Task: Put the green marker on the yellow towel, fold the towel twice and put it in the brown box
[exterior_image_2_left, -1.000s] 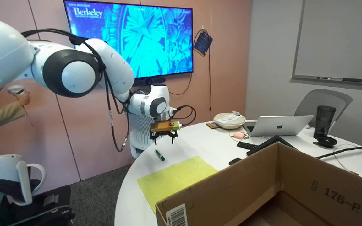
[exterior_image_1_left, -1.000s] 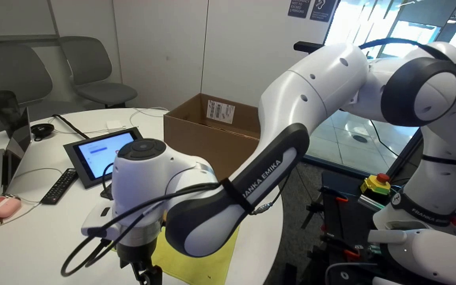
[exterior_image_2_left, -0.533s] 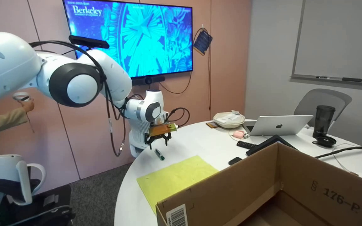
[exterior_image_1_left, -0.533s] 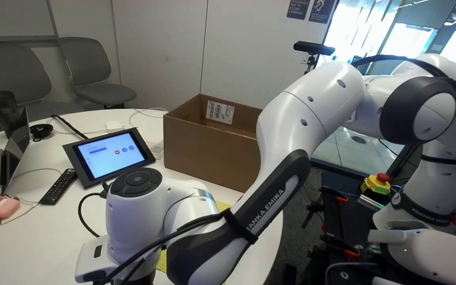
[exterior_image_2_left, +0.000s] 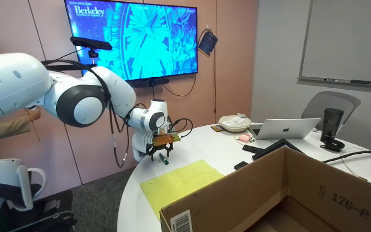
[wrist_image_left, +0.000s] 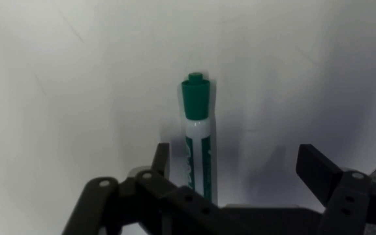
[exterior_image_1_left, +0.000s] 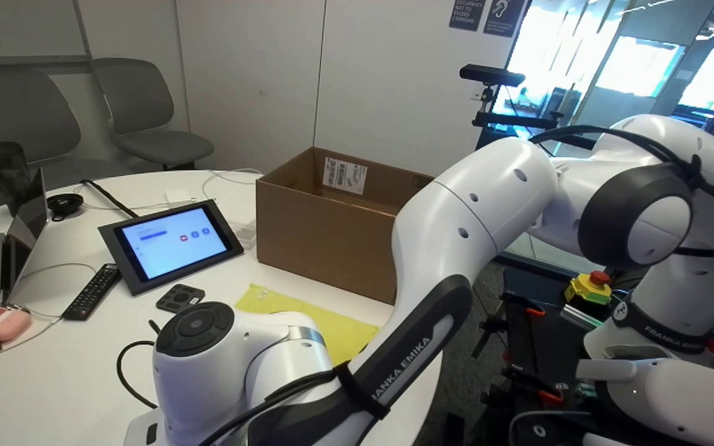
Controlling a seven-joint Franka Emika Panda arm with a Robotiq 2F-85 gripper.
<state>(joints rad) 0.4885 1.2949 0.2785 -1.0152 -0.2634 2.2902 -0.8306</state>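
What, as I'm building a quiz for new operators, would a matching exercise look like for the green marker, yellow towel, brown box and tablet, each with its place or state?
1. green marker
2. yellow towel
3. brown box
4. tablet

A. laid out unfolded on the table
B. lit up
C. seen in the wrist view between the open jaws of the gripper
D. standing with its top open

Pairs: 1-C, 2-A, 3-D, 4-B

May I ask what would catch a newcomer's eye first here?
Probably the white robot arm, large in both exterior views. In the wrist view, the green marker shows between open fingers. Next come the blue screen on the wall and the yellow towel beside the brown box.
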